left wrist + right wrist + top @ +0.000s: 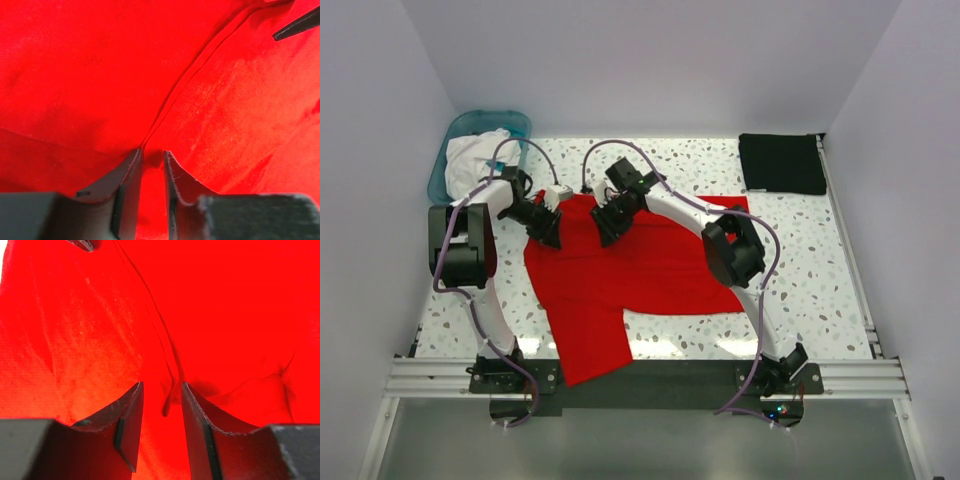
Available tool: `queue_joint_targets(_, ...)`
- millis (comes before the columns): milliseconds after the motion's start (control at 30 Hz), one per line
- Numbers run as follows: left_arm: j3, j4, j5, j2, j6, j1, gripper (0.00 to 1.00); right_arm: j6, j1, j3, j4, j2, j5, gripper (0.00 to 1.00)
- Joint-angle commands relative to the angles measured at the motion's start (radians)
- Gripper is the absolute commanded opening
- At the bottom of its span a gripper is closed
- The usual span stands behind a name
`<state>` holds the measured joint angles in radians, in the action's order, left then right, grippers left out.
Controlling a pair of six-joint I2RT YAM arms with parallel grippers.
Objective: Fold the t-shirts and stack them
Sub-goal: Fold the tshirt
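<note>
Now, you see the red t-shirt (640, 270) spread flat in the middle of the table (820, 290), with one sleeve reaching down over the near edge at the lower left. The black t-shirt (781, 163) lies as a folded rectangle in the upper right corner, well apart from it. Your left gripper (548, 228) is on the upper left edge of the red cloth. Its fingers (127, 175) are almost together and are closing on a raised seam. Your right gripper (610, 225) is just beside it, near the collar. Its jaws are narrow, with a dark crease between them, and I cannot tell if they hold it. At the upper left stands a teal basin (460, 125) with white cloth (475, 155) inside.
</note>
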<state>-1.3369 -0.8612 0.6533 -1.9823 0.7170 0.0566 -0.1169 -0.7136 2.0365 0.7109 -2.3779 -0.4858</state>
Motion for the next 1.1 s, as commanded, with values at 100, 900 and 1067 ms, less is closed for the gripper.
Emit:
queue_joint_targets(100,-0.002,0.007,0.026,0.005,0.012,-0.004,0.15,-0.024,-0.006,-0.03,-0.007,0.054,-0.002,0.31)
queue_joint_targets(900,0.045,-0.151,0.094,0.186,0.156,0.005,0.0,-0.052,-0.012,-0.102,-0.007,0.158,-0.059,0.0)
queue_joint_targets(1067,0.058,-0.177,0.126,0.235,0.185,0.008,0.0,-0.055,-0.015,-0.139,-0.014,0.184,-0.069,0.0)
